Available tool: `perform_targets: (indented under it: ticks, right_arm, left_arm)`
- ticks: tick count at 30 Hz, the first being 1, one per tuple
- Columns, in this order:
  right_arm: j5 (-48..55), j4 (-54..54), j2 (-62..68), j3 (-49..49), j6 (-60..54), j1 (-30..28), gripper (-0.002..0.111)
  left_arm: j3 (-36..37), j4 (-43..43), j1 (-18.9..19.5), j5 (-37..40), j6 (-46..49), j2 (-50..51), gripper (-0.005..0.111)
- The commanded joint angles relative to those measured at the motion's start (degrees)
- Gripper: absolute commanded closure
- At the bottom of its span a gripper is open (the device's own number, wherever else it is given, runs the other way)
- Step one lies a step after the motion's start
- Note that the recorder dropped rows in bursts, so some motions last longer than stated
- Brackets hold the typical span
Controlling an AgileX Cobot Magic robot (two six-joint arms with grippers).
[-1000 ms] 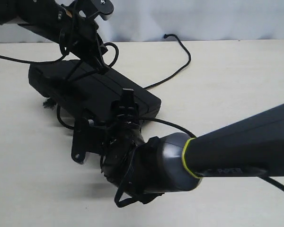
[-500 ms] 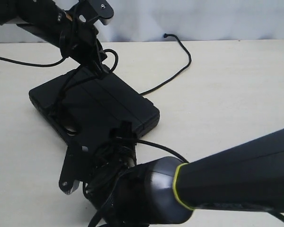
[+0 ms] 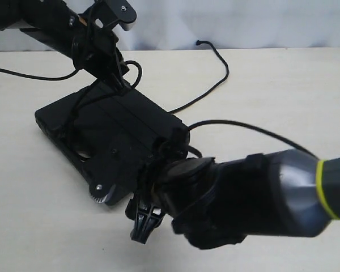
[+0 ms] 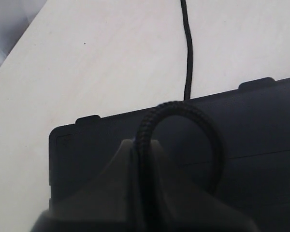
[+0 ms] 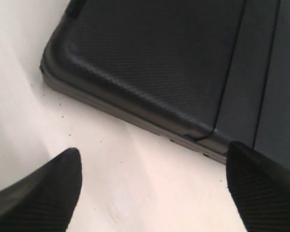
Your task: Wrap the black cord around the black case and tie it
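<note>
Cord-wrapping under way: the black cord [image 4: 189, 53] is pinched in the left gripper [image 4: 141, 154], whose fingers are pressed together on it just above the far edge of the black case [image 3: 119, 127]. From that pinch the cord arches up in a small stiff loop, then drops over the case edge. Holding it there probably keeps the strand taut so that whatever wrap is on the case does not slacken. In the exterior view, thin dark strands run from this gripper down across the lid toward the case's left end; how many turns they make cannot be told. The rest of the cord lies loose, curving away across the pale table [image 3: 272, 90] to a small tip near the back edge.

The case lies flat on the table, skewed, one corner toward the right arm. The right gripper [image 5: 154, 193] hangs low beside that near corner with its fingers spread wide and only bare table between them; it holds nothing. Its place suggests that it is set to reach for a strand or steady the case.
</note>
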Motion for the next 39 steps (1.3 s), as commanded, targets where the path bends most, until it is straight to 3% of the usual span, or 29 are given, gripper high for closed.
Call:
perform_targets:
  ticks: [1, 18, 26, 31, 33, 36, 39]
  right_arm:
    - [-4.9, 0.8, -3.5, 1.9, 2.7, -4.8, 0.032]
    - [-12.0, 16.3, -5.6, 1.8, -0.6, -21.3, 0.033]
    - [-13.7, 19.8, -5.6, 1.4, -0.5, -27.9, 0.053]
    - [-13.2, 20.3, -5.6, -0.8, 1.3, -30.5, 0.082]
    - [-12.5, 20.3, -5.6, -2.1, 3.4, -31.9, 0.088]
    - [-10.8, 20.9, -5.5, -4.5, 5.1, -33.9, 0.087]
    - [-8.1, 22.3, -4.4, -7.4, 3.9, -35.3, 0.077]
  left_arm:
    - [0.1, -1.2, -0.1, 0.0, 0.0, -0.3, 0.107]
    - [0.1, -2.4, 0.2, 0.5, 0.0, -0.3, 0.107]
    - [0.1, -2.3, 0.3, 0.4, 0.0, -0.3, 0.107]
    - [0.1, -2.4, 0.3, 0.7, 0.0, -0.3, 0.107]
    - [0.1, -2.4, 0.3, 1.1, 0.0, -0.3, 0.107]
    - [0.1, -2.4, 0.3, 1.5, 0.0, -0.3, 0.107]
    - [0.1, -2.4, 0.3, 1.5, 0.0, -0.3, 0.107]
